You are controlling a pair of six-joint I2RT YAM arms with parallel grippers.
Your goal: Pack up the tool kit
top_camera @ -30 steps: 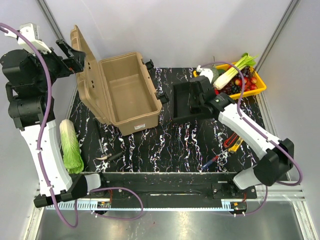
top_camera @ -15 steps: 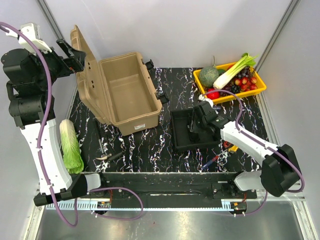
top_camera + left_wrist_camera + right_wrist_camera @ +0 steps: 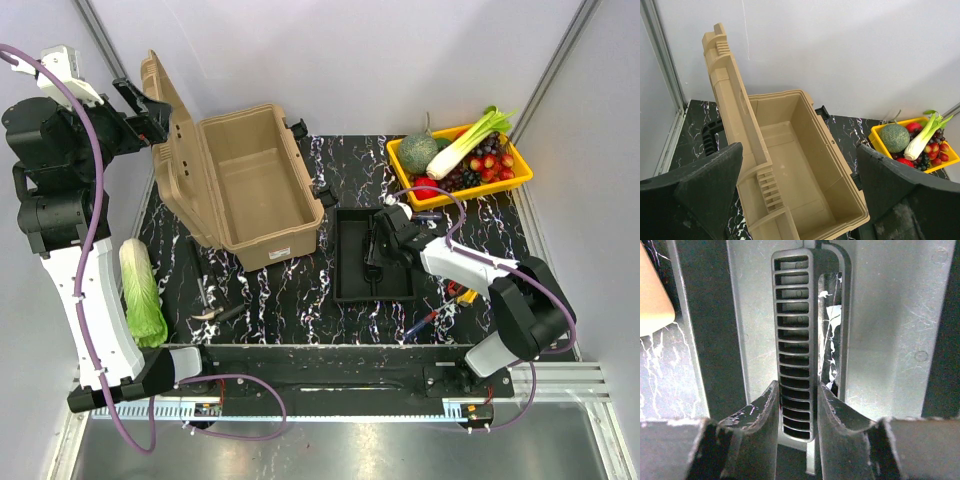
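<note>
The tan toolbox [image 3: 262, 190] stands open and empty at the back left, its ribbed lid [image 3: 170, 140] upright. In the left wrist view the toolbox [image 3: 805, 165] lies below my open left gripper [image 3: 800, 200]. That left gripper [image 3: 140, 112] hangs high beside the lid, holding nothing. The black inner tray [image 3: 350, 270] lies flat on the mat to the right of the toolbox. My right gripper [image 3: 383, 242] is shut on the tray's ribbed centre handle [image 3: 795, 340], with its fingers [image 3: 762, 415] pressed on either side. Small hand tools lie at the front left [image 3: 210, 305] and front right [image 3: 450, 298].
A yellow tray of vegetables [image 3: 512, 180] sits at the back right, also in the left wrist view [image 3: 875, 142]. A napa cabbage [image 3: 143, 290] lies at the left edge of the black marbled mat [image 3: 300, 290]. White walls close in the back and sides.
My right arm has brought the black inner tray from a raised, tilted position at the back right down and leftward; it now lies flat on the mat. The left arm has not moved.
</note>
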